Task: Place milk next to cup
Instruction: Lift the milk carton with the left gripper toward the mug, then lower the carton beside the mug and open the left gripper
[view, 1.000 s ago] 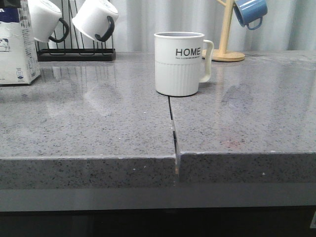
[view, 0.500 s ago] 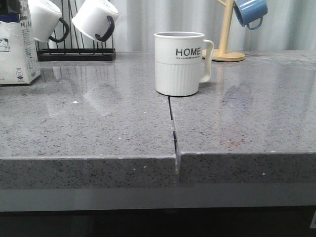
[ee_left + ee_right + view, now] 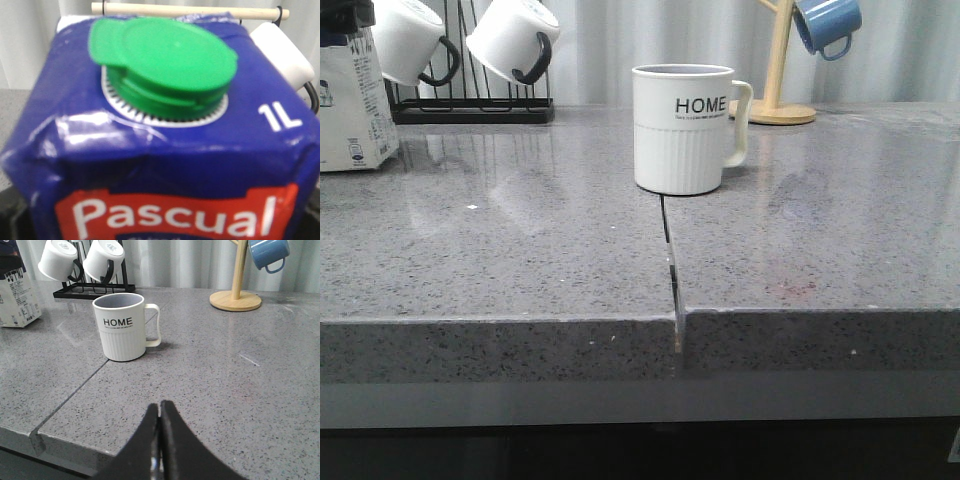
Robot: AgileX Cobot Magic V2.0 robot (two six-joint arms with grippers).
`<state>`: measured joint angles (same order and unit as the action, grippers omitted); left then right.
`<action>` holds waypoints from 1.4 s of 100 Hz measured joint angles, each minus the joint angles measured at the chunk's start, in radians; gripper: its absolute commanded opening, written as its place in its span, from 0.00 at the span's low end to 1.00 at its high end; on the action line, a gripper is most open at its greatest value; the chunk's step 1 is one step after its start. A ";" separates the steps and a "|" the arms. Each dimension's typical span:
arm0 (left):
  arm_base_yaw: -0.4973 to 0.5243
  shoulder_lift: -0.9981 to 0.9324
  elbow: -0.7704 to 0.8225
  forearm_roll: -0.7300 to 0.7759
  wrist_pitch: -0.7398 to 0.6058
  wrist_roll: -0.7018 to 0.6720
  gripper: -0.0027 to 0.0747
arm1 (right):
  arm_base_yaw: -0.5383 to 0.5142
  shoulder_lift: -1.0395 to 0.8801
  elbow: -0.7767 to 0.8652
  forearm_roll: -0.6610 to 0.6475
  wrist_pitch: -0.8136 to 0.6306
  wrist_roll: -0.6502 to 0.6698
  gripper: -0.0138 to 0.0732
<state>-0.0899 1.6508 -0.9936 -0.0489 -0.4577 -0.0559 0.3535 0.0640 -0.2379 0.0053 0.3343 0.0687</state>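
Observation:
The milk is a white carton with a blue top standing at the far left of the counter, cut off by the frame edge. The left wrist view shows its blue top very close, with a green cap, "1L" and a red "Pascual" label. My left gripper straddles the carton, with dark fingers at its sides, closing on it. The cup is a white ribbed "HOME" mug at the counter's middle, also in the right wrist view. My right gripper is shut and empty, near the front edge, well short of the cup.
A black rack with white black-handled mugs stands at the back left, right of the milk. A wooden stand with a blue mug is at the back right. A seam runs from the cup to the counter's front edge.
The milk carton has shifted slightly left and turned a little in the front view. The cup and right gripper have not moved.

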 measured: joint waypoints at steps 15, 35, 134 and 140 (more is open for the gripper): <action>0.000 0.013 -0.004 0.002 -0.018 0.000 0.20 | 0.000 0.000 0.000 0.000 0.000 0.000 0.08; -0.014 -0.010 -0.004 0.014 0.017 0.000 0.19 | 0.000 0.000 0.000 0.000 0.000 0.000 0.08; -0.445 0.018 -0.094 -0.039 0.055 0.045 0.18 | 0.000 0.000 0.000 0.000 0.000 0.000 0.08; -0.450 0.031 -0.094 -0.040 0.053 0.046 0.18 | 0.000 0.000 0.000 0.000 0.000 0.000 0.08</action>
<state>-0.5394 1.6815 -1.0879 -0.0886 -0.4047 -0.0103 0.3535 0.0640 -0.2379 0.0053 0.3343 0.0687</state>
